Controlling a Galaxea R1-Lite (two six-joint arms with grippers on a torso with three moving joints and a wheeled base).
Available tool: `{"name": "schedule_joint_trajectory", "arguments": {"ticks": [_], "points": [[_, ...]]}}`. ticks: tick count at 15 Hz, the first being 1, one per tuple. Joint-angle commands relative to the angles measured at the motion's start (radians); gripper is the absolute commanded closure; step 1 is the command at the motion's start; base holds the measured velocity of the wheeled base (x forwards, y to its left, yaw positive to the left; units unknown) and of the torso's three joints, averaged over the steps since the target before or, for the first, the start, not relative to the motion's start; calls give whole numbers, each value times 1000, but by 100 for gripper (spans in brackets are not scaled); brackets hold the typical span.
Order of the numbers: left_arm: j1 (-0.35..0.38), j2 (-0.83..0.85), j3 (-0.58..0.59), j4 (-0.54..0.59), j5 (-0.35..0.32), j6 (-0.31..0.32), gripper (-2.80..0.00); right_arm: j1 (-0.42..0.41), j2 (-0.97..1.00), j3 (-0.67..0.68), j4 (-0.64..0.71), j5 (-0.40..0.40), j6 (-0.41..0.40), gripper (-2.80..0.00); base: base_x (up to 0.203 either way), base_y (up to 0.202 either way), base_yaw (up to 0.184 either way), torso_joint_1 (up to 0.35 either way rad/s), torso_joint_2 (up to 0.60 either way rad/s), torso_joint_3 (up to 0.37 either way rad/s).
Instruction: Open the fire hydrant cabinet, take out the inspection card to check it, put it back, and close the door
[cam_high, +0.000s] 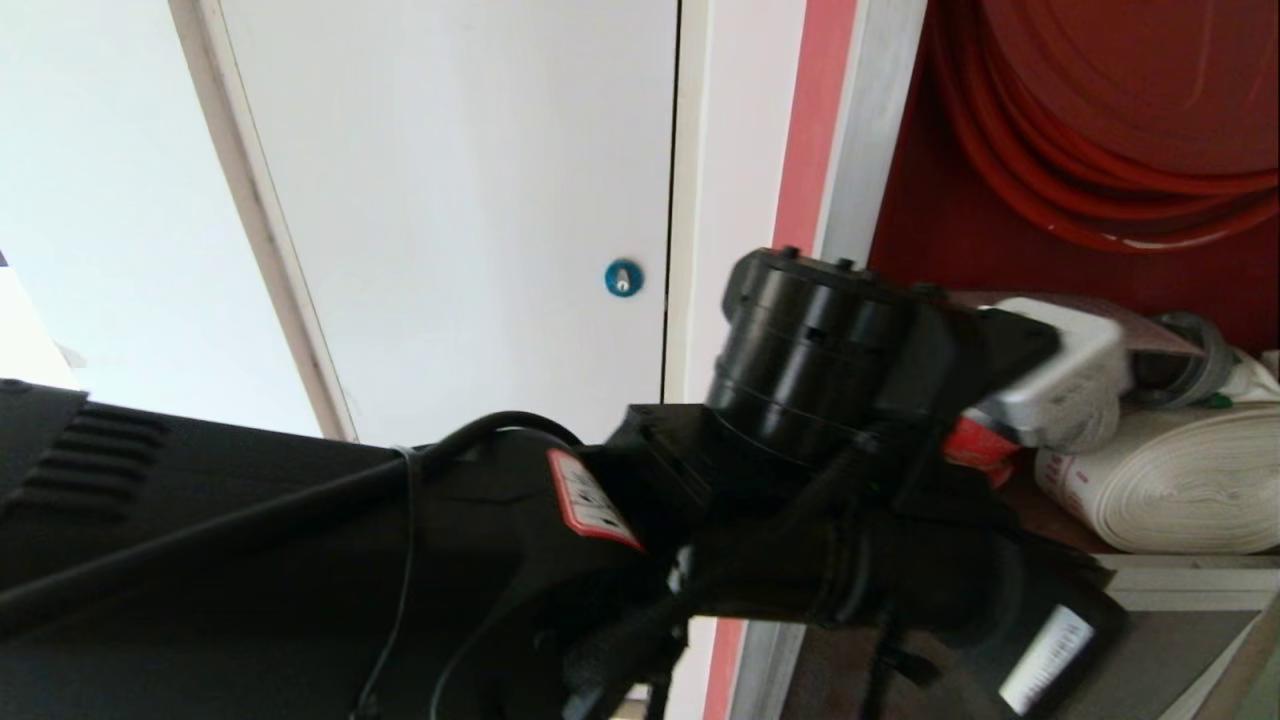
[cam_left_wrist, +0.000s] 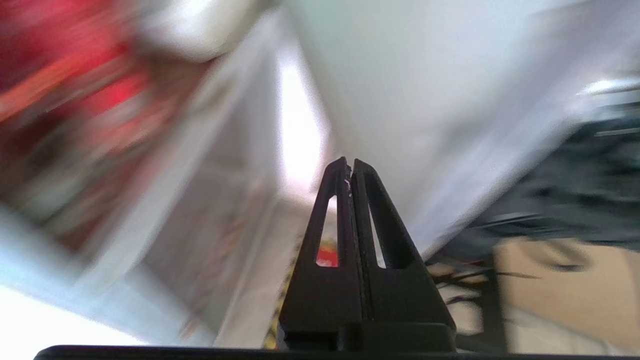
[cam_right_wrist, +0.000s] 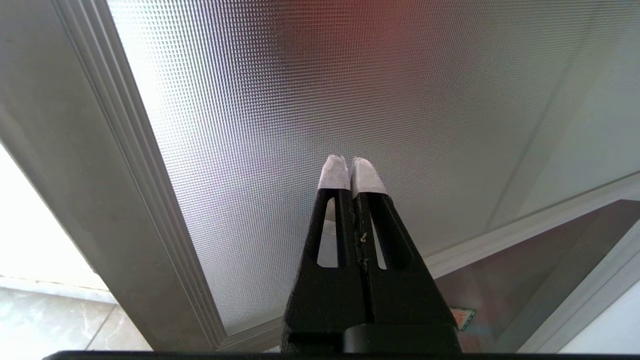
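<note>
Red paint lines the inside of the fire hydrant cabinet (cam_high: 905, 215), which stands open on the right of the head view, its silver frame edge running up beside a red strip on the wall. Inside it, a red hose reel (cam_high: 1120, 110) hangs above, and a rolled white hose (cam_high: 1170, 480) lies on the shelf below, with a grey coupling just beside it. The left arm's black wrist housing (cam_high: 810, 350) fills the middle of that view, reaching toward the cabinet opening and hiding much of the shelf. In the left wrist view the left gripper (cam_left_wrist: 349, 165) shows its two black fingers pressed together with nothing between them, against a heavily blurred background of red and white. The right gripper (cam_right_wrist: 350, 170) is likewise closed and empty, its white-taped fingertips (cam_right_wrist: 334, 172) pointing at a textured glass pane in a silver frame, which I take to be the door (cam_right_wrist: 300, 100). Left of the cabinet stands a plain white panel with a blue round lock (cam_high: 623, 277). No inspection card can be made out in any view, so it may be hidden behind the arm or out of frame. Opening seems done, and the step in hand is probably reaching in for the card. Next, the left jaws would need to part and find the card's edge.
</note>
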Motion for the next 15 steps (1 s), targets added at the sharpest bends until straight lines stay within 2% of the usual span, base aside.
{"name": "schedule_joint_trajectory", "arguments": {"ticks": [1, 5, 8, 12, 13, 15], "points": [[80, -41, 64, -3, -2, -1, 0, 0, 0, 0, 0, 0, 0, 0, 0, 0, 0, 0, 0, 0], [279, -208, 298, -6, -1, 4, 0, 0, 0, 0, 0, 0, 0, 0, 0, 0, 0, 0, 0, 0], [429, -405, 469, -6, 1, 12, 0, 0, 1, -1, 0, 0, 0, 0, 0, 0, 0, 0, 0, 0], [633, -694, 642, 2, 8, 82, 0, 0, 0, 0, -1, 0, 0, 0, 0, 0, 0, 0, 0, 0], [662, -763, 672, 4, 26, 92, 0, 0, 1, 0, 0, 0, 0, 0, 0, 0, 0, 0, 0, 0], [698, -911, 743, 5, 127, 142, 0, 0, 0, 0, 0, 0, 0, 0, 0, 0, 0, 0, 0, 0]]}}
